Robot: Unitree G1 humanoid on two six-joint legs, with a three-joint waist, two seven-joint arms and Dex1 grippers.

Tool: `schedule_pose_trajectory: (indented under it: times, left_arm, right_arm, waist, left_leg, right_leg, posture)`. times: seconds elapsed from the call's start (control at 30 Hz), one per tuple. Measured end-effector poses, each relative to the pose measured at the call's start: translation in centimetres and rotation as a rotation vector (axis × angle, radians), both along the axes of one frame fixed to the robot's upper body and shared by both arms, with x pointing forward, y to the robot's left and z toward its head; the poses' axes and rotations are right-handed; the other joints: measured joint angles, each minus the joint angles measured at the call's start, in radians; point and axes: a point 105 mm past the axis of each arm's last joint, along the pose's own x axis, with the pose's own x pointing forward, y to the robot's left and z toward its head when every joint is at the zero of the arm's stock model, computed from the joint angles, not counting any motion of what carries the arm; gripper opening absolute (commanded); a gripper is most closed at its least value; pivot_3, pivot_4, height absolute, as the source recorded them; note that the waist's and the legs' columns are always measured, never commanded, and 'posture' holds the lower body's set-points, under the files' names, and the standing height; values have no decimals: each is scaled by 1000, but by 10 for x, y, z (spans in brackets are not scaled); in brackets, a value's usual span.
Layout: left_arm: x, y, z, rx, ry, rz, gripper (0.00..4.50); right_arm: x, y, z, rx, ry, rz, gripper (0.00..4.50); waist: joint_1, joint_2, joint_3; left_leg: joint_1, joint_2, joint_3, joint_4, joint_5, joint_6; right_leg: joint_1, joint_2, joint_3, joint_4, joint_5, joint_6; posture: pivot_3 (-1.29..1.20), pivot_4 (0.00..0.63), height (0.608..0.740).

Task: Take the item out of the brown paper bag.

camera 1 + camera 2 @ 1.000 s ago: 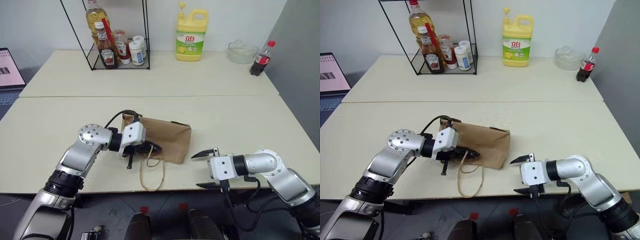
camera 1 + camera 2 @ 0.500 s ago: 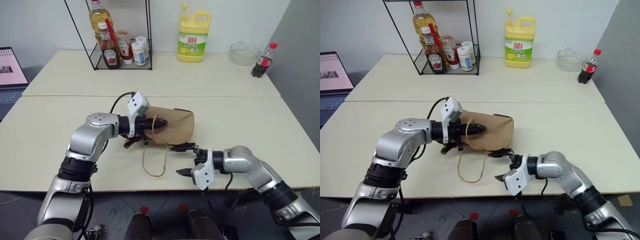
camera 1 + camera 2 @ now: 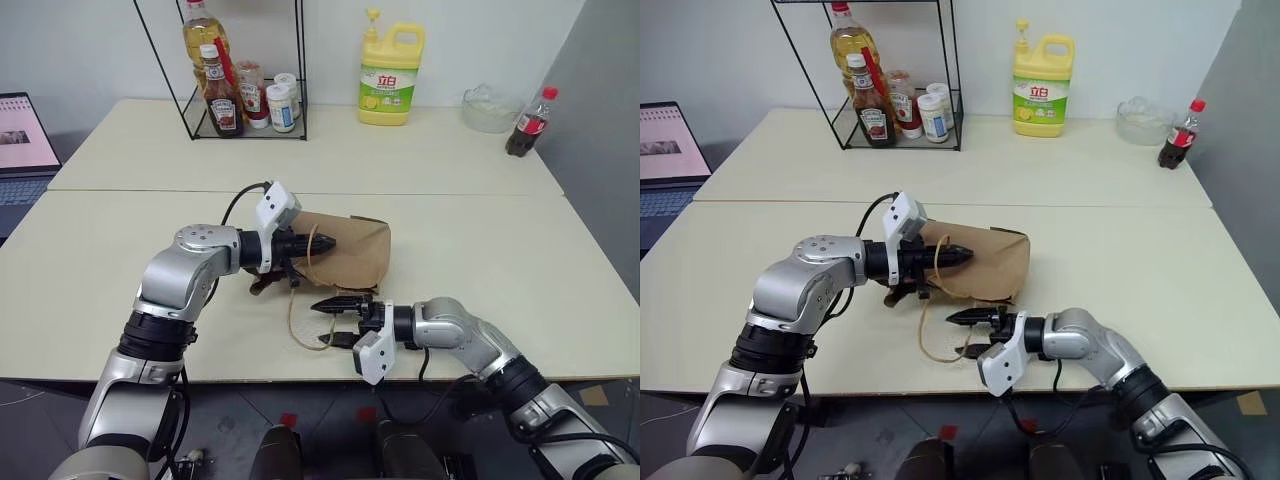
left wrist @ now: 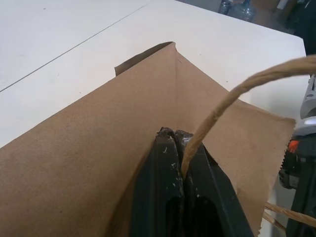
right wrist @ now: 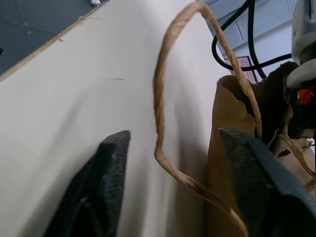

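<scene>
Cream table (image 3: 480,240) bears creased brown paper bag (image 3: 350,250) with cord handles.

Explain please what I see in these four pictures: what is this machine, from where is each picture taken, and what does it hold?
It is a humanoid robot with two arms, each ending in a black two-fingered pincer. Two pictures come from its head, looking down at a cream table; two come from cameras on its wrists. A brown paper bag lies on the table. The left pincer is shut on one of its cord handles. The right pincer is open beside the other handle, holding nothing. Sauce bottles and a yellow jug stand behind.
</scene>
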Motion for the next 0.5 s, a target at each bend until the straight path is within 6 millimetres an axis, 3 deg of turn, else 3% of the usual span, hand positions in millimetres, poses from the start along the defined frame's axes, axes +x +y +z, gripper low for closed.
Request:
schedule_pose_trajectory:
  times: [0.2, 0.5]
  left_arm:
    - [3, 0, 3, -5, -4, 20, 0]
    - [26, -3, 25, -51, -20, 87, 0]
  right_arm:
    - [2, 0, 0, 24, 53, -27, 45]
    - [5, -16, -22, -125, 203, -72, 45]
  waist:
    - [0, 0, 0]
    - [6, 0, 0]
  left_leg:
    - [0, 0, -1, 0, 0, 0]
    - [2, 0, -3, 0, 0, 1]
  right_leg:
    - [1, 0, -1, 0, 0, 0]
    - [5, 0, -3, -2, 0, 0]
  posture:
    - [0, 150, 740]
    - [0, 150, 740]
